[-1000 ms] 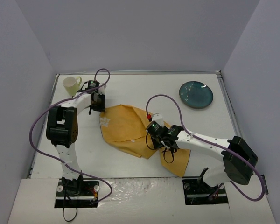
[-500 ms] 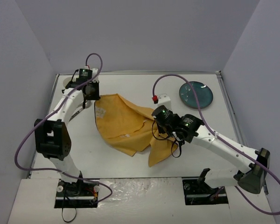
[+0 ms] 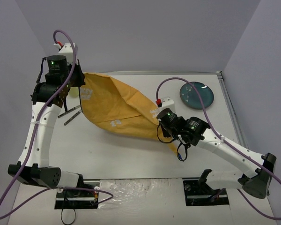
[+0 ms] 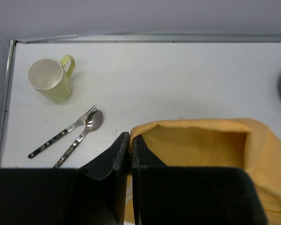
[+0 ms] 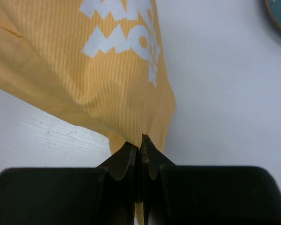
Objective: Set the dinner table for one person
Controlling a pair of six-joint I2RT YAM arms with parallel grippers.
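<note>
Placemat [image 3: 117,105]: orange-yellow cloth, held stretched above the desk [image 3: 117,154], which fills the frame's centre. Corners are clamped in the left claw [image 4: 127,140], top view's upper left, and the right claw [image 5: 141,140], lower centre, presumably so it can be spread flat.

Left arm [image 3: 39,123] and right arm [image 3: 229,149]: white links, black joint housings, green LEDs, purple cables [image 3: 178,78], black wedge fingers [image 4: 113,157].

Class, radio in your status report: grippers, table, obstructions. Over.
Left gripper and right gripper shut on placemat ends. Placemat stretched between them over dinner table. Fork, spoon, mug near left end.
</note>
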